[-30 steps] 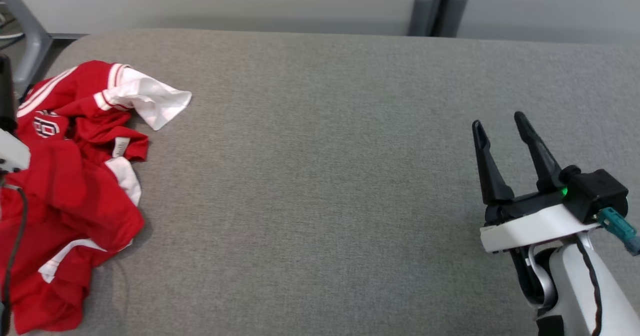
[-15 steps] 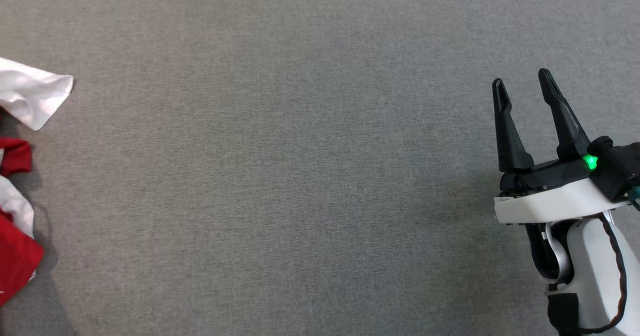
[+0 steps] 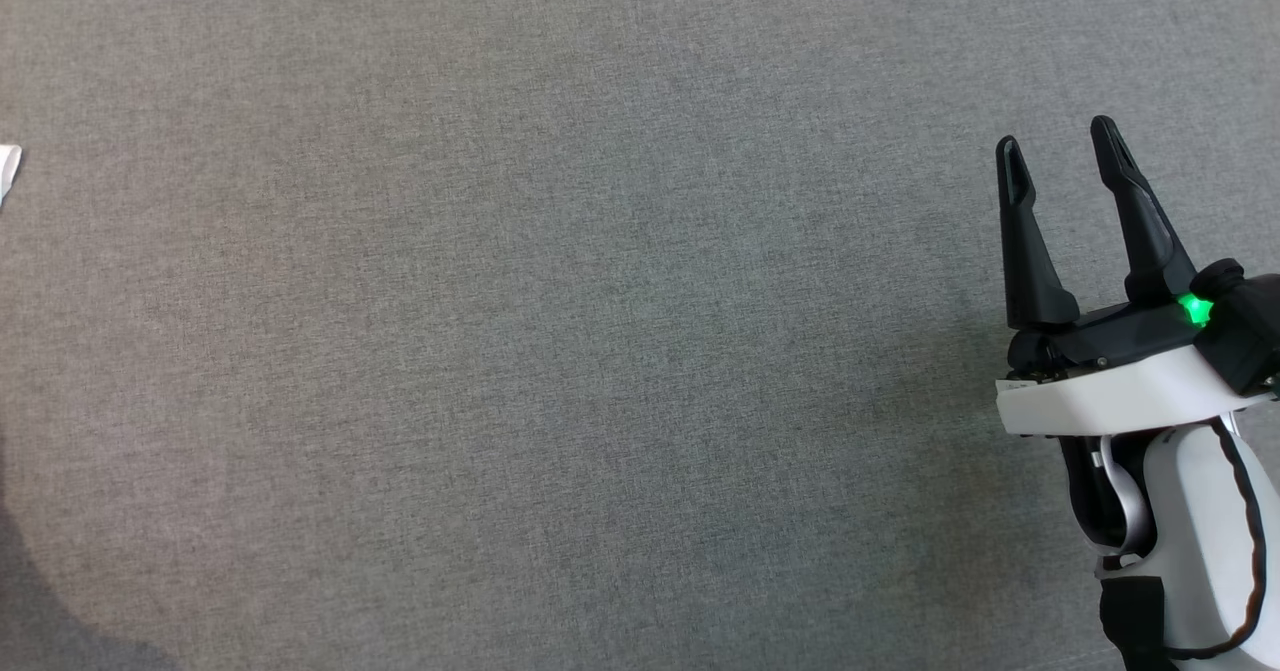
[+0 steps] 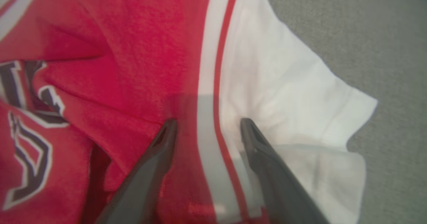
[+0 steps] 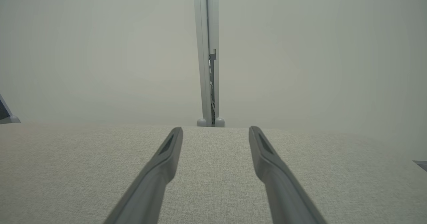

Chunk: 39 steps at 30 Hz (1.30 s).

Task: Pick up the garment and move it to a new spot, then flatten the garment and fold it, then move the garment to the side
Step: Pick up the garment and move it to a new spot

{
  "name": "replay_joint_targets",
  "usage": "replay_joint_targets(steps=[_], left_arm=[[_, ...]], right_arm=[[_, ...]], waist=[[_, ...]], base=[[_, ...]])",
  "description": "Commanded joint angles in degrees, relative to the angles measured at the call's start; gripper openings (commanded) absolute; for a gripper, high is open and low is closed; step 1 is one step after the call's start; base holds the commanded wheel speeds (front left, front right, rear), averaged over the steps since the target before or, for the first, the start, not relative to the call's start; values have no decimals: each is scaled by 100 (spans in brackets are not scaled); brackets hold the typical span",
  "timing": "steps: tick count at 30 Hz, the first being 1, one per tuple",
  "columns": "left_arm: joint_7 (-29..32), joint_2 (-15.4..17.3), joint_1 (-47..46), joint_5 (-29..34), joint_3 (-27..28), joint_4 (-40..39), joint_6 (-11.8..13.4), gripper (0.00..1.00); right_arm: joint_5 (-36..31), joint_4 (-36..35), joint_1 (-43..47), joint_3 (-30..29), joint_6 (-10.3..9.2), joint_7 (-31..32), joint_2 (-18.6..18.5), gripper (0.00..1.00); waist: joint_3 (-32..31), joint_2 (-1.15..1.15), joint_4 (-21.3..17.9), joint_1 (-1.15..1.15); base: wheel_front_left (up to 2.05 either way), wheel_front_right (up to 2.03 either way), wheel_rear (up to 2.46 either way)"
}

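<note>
The garment (image 4: pixel 133 50) is a crumpled red jersey with a white sleeve (image 4: pixel 287 83), white and red stripes and a dark lettered crest. It lies on the grey fabric table (image 4: pixel 383 33). My left gripper (image 4: pixel 208 123) hovers close over the stripe where red meets white, jaws open, nothing between them. In the head view only a white tip of the garment (image 3: pixel 6 173) shows at the far left edge. My right gripper (image 3: pixel 1058 141) stands open over bare table at the right, far from the garment, and its fingers (image 5: pixel 166 157) hold nothing.
The grey table (image 3: pixel 560 331) spreads wide between the garment and the right arm. Beyond its far edge stand a pale wall and a grey upright post (image 5: pixel 207 53).
The head camera has swung down and to the right, so the garment has slid out of the picture's left edge. Both grippers stay open.
</note>
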Motion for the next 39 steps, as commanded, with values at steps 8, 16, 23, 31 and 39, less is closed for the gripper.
replay_joint_targets(steps=[8, 16, 23, 31, 39], left_arm=[[-26, 78, -172, 118, -306, 119, -45, 0], [-462, 86, -241, -23, -657, -101, -46, 0], [-723, 190, -174, -233, -1316, -640, -46, 0], [-742, 269, -288, -455, -2288, -1560, -46, 0], [-641, 293, -372, -735, -3070, -2723, -45, 0]], right_arm=[[-88, 44, -60, 11, 11, -34, -2, 100], [-94, 81, -62, 9, 11, -34, -8, 100], [-13, 163, 52, 52, 11, -34, 33, 100], [66, 326, 225, 86, 11, -34, 131, 100], [119, 382, 359, 24, 11, -34, 218, 100]], waist=[[20, 0, 53, 0], [-85, 0, 126, 0], [-477, 0, 154, 0], [-1088, 0, 14, 0], [-1435, 0, -234, 0]], base=[[0, 0, 0], [0, 0, 0], [0, 0, 0], [0, 0, 0], [0, 0, 0]])
